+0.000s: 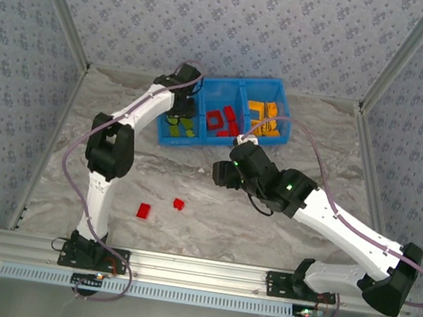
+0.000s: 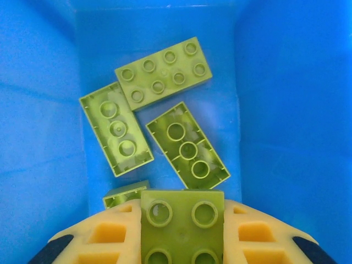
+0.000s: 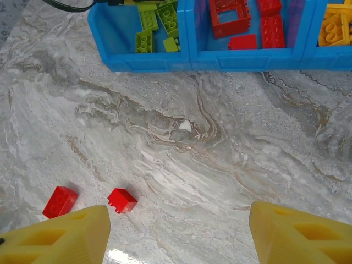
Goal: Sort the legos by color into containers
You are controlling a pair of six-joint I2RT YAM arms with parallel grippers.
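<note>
The blue bin (image 1: 217, 145) stands at the back of the marble table. My left gripper (image 1: 180, 115) hangs over its left compartment (image 2: 291, 110), shut on a lime green brick (image 2: 182, 228), studs toward the camera. Below it lie three green bricks (image 2: 163, 73), with the edge of another at the fingers. The middle compartment holds red legos (image 3: 231, 16), the right one yellow legos (image 3: 335, 27). Two red bricks (image 3: 60, 201) (image 3: 122, 200) lie loose on the table. My right gripper (image 3: 179, 220) is open and empty, in the air above the table's middle, to the right of them.
Patterned walls close in the table at the back and both sides. A metal rail (image 1: 195, 268) runs along the near edge with both arm bases on it. The right arm (image 1: 345, 226) stretches diagonally across the right half of the table.
</note>
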